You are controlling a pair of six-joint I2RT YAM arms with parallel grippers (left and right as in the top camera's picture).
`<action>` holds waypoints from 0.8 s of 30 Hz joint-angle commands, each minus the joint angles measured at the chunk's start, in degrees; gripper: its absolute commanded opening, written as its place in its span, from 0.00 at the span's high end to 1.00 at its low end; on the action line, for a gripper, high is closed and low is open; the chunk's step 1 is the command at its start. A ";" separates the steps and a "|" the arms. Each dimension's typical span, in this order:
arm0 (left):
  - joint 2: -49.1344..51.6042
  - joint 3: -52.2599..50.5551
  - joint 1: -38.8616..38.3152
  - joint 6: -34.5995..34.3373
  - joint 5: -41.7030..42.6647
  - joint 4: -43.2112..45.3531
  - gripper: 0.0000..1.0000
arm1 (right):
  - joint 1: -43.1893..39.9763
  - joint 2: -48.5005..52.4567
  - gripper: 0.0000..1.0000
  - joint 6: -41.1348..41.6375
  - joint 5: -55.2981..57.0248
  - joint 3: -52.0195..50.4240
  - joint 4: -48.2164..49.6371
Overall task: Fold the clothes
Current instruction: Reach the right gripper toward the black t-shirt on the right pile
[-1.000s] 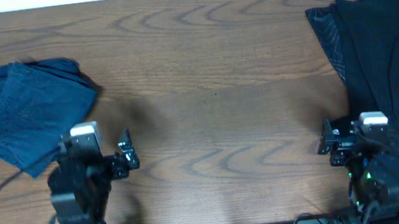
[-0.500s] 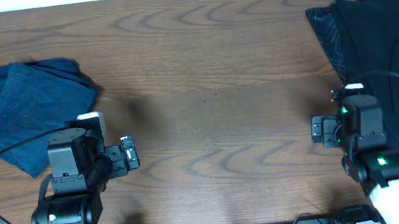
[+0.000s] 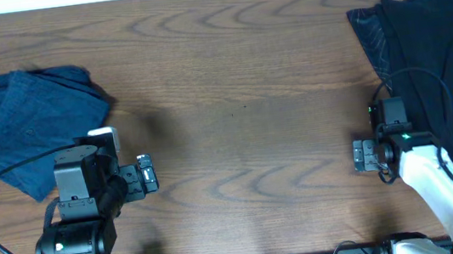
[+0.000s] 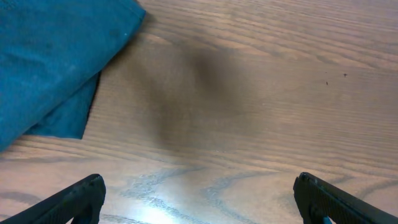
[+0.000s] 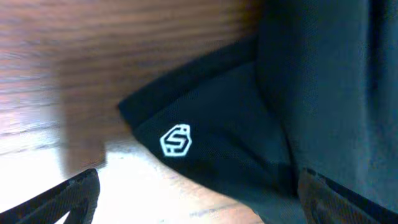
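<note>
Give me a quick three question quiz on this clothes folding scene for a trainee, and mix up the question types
1. True or false: the left gripper is holding the blue garment.
2. Multiple choice: the white logo is printed on A) the blue garment, B) the black garment, C) the left gripper.
3. Short answer: on which of the robot's own sides does the black garment lie?

Key: 1 false, its fingers are apart with nothing between them; 2 B; 3 right.
</note>
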 commanded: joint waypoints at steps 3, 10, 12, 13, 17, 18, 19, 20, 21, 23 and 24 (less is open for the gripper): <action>-0.04 1.25 0.13 -0.55 0.81 -0.11 0.02 | -0.57 3.41 0.01 0.85 2.84 0.96 1.66; -0.04 1.22 0.13 -0.55 0.81 -0.13 0.02 | -0.83 4.33 0.32 0.90 3.74 0.83 1.86; -0.04 1.22 0.13 -0.55 0.81 -0.15 0.02 | -1.25 4.33 0.45 0.90 3.74 0.83 2.01; -0.02 1.22 0.13 -0.55 0.81 -0.15 0.02 | -1.60 4.33 0.50 0.92 3.74 0.83 2.14; -0.04 1.22 0.13 -0.55 0.81 -0.15 0.02 | -2.75 4.33 0.62 1.79 3.74 0.83 2.73; -0.04 1.22 0.13 -0.55 0.81 -0.15 0.02 | -3.10 4.33 0.67 2.49 3.74 0.83 2.82; -0.04 1.22 0.13 -0.55 0.81 -0.15 0.02 | -3.48 4.33 0.70 2.95 3.72 0.83 2.95; -0.04 1.22 0.13 -0.55 0.81 -0.15 0.02 | -3.76 4.33 0.75 3.34 3.72 0.83 2.99; -0.04 1.22 0.13 -0.55 0.81 -0.15 0.02 | -4.04 4.33 0.79 3.52 3.72 0.83 3.08; -0.04 1.22 0.15 -0.55 0.81 -0.13 0.02 | -4.24 4.33 0.95 3.69 3.65 0.83 3.30; -0.04 1.22 0.13 -0.55 0.81 -0.13 0.02 | -4.22 4.31 0.99 3.72 3.56 0.83 3.50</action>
